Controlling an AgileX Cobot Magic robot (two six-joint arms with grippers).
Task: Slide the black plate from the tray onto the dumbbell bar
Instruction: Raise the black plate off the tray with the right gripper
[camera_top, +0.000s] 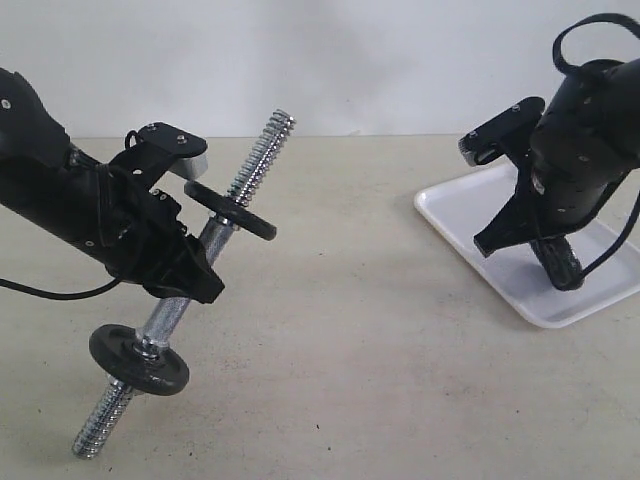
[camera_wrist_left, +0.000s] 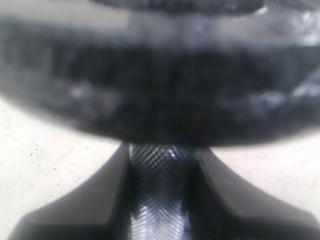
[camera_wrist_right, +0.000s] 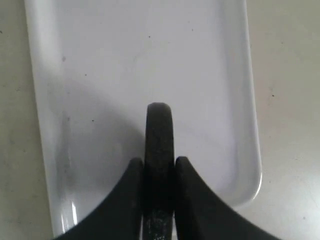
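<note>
Beige speckled tabletop (camera_top: 380, 330); plain pale wall (camera_top: 380, 60) behind, perhaps white.

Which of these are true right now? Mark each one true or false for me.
1. The right gripper is shut on the black plate. True.
2. The black plate lies flat on the tray. False: it is held on edge between the fingers, over the tray.
3. The left gripper clamps the dumbbell bar. True.
4. The dumbbell bar carries no discs. False: an upper black disc and a lower black disc sit on it.
</note>
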